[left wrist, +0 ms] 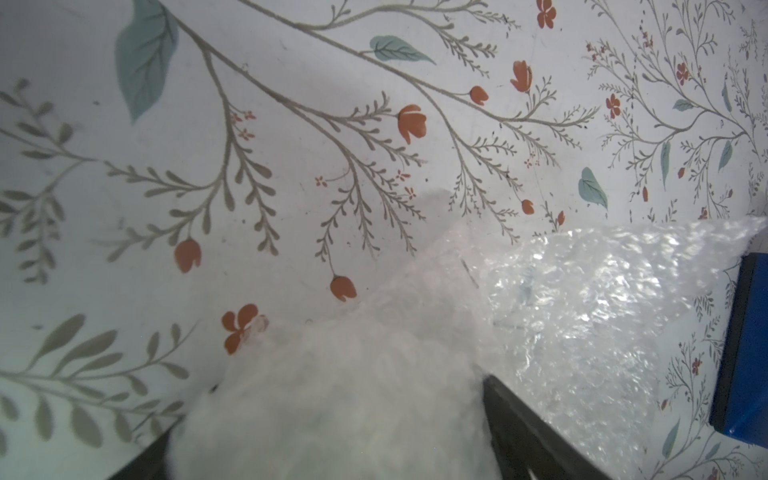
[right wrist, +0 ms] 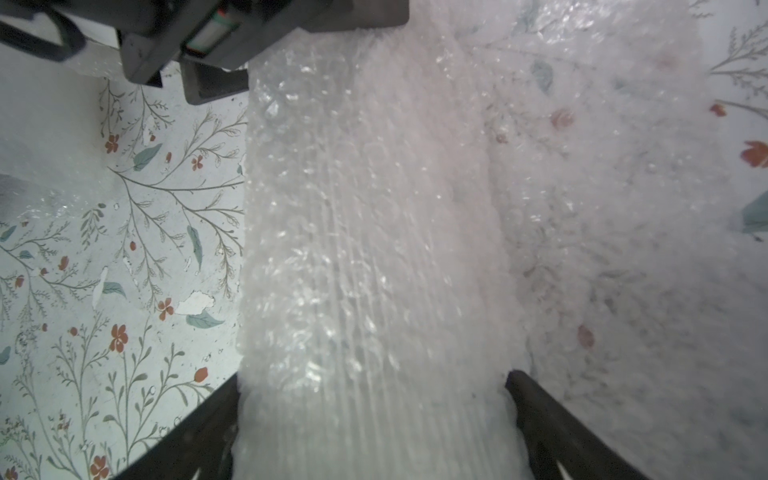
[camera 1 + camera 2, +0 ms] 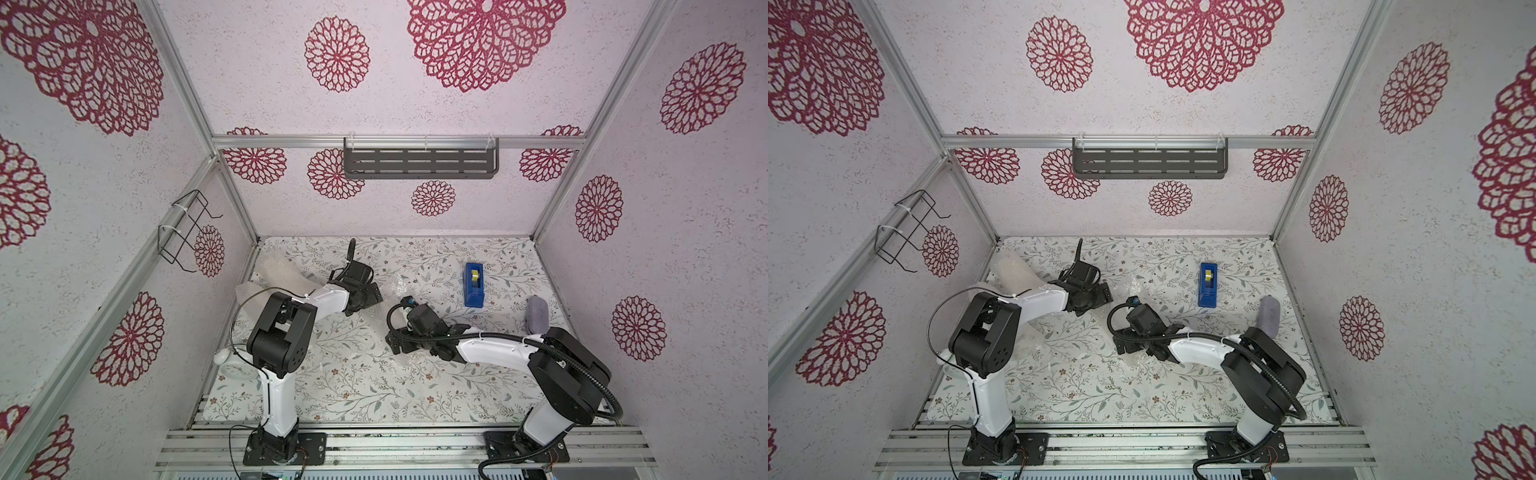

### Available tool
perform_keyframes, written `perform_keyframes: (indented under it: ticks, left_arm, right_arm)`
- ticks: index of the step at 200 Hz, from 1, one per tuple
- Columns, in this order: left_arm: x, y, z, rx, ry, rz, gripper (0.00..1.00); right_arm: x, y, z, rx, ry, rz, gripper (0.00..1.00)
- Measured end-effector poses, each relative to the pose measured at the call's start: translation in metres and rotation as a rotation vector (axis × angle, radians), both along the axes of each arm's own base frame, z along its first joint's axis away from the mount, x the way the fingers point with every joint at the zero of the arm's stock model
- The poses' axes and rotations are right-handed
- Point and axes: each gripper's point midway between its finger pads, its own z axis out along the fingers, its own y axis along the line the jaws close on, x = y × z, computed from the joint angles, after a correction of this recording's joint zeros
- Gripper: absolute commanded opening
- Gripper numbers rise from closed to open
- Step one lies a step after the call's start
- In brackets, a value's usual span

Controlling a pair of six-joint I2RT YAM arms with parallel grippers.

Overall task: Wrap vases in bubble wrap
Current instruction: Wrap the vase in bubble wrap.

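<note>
A white ribbed vase [image 2: 365, 232], rolled in bubble wrap, lies on the floral table between my two arms. My right gripper [image 2: 374, 376] has a finger against each side of it, closing on the bundle. My left gripper [image 1: 349, 384] is open around the bundle's other end, which is a white blur [image 1: 332, 415] filling the gap between its fingers. A loose part of the bubble wrap [image 2: 623, 199] spreads flat beside the vase and also shows in the left wrist view as a crinkly sheet [image 1: 602, 311]. In both top views the arms' wrists hide most of the bundle, with my left gripper [image 3: 368, 297] and right gripper [image 3: 397, 343] close together.
A blue tape dispenser [image 3: 475, 284] stands behind the right arm. A wrapped white bundle [image 3: 276, 276] lies at the back left corner. A greyish-purple upright bundle [image 3: 537, 313] stands at the right edge. A white alarm clock [image 3: 235, 368] sits by the left arm's elbow.
</note>
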Motion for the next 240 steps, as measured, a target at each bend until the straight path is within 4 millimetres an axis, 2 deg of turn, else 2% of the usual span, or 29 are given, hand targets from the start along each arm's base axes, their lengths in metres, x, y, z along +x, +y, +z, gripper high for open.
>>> perform_keyframes:
  ticks: [29, 49, 75, 112, 154, 169, 195, 215, 240]
  left_arm:
    - [-0.001, -0.002, 0.001, 0.005, 0.013, -0.005, 0.94]
    - [-0.002, -0.003, 0.001, 0.01, 0.025, -0.007, 1.0]
    - [0.001, -0.003, 0.007, 0.016, 0.029, -0.006, 0.98]
    - [0.014, 0.0, 0.029, 0.04, 0.003, 0.008, 0.98]
    - [0.024, 0.019, 0.064, 0.069, -0.055, 0.053, 0.98]
    - [0.018, 0.024, 0.075, 0.069, -0.08, 0.062, 0.98]
    - [-0.004, 0.023, 0.09, 0.044, -0.121, 0.044, 0.98]
    - [-0.016, 0.008, 0.093, 0.007, -0.14, 0.0, 0.98]
    - [-0.026, -0.014, 0.086, -0.029, -0.135, -0.061, 0.99]
  right_arm:
    - [-0.004, -0.001, 0.001, 0.057, -0.004, -0.021, 0.86]
    - [-0.007, -0.002, 0.001, 0.117, 0.009, -0.043, 0.84]
    - [-0.007, -0.002, 0.0, 0.218, 0.035, -0.077, 0.82]
    - [-0.006, -0.006, 0.0, 0.338, 0.088, -0.137, 0.79]
    - [-0.005, -0.011, -0.002, 0.452, 0.156, -0.196, 0.78]
    - [-0.005, -0.01, -0.002, 0.485, 0.176, -0.208, 0.77]
    - [-0.003, -0.009, -0.003, 0.541, 0.209, -0.223, 0.76]
    - [-0.001, -0.007, -0.003, 0.573, 0.226, -0.23, 0.76]
    - [0.0, -0.006, -0.004, 0.6, 0.246, -0.235, 0.76]
